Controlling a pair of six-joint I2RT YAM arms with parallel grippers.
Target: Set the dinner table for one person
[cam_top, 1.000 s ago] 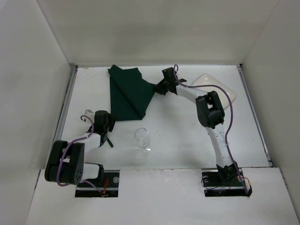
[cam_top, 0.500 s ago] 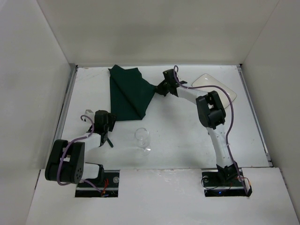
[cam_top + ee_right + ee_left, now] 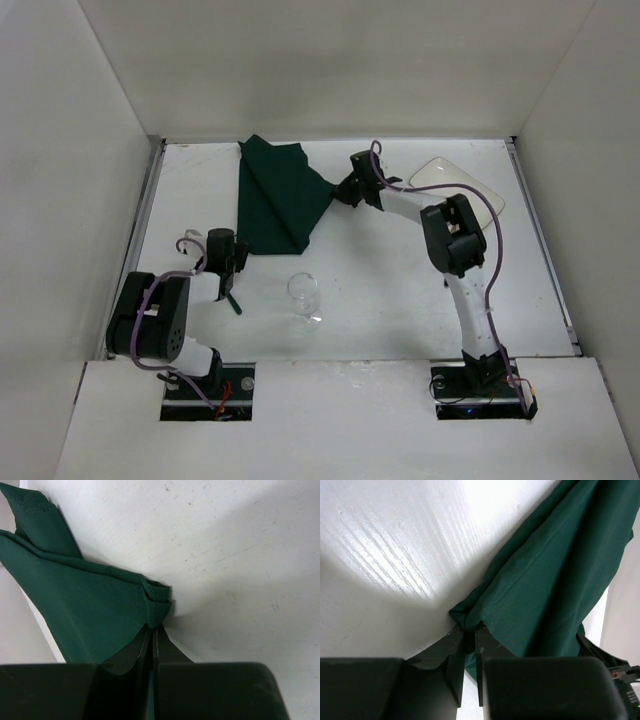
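Green cloth is the whole business at this point, and it is not yet laid. On the left, the left gripper (image 3: 469, 631) has its jaws pressed almost together on the near corner of the dark green placemat (image 3: 280, 195), with a pinch of fabric caught between them. The placemat lies bunched and folded over on the far-left part of the dinner table (image 3: 400, 290), with ridges running along it instead of one flat sheet. Nearer than it, towards the middle, a clear glass (image 3: 303, 292) sits on bare table, apart from the cloth; whether it is upright or tipped I cannot tell. Further right, the right gripper (image 3: 152, 630) pinches the placemat's right-hand corner, jaws tight on the hem. At the far right a white plate (image 3: 465, 185) rests near the back wall, well apart from the cloth.

Judging by this, the setting has barely begun. Both corners are held, so spreading the placemat flat looks like the step in hand. Plate and glass are left to be placed on or beside it, and no cutlery is clearly identifiable.
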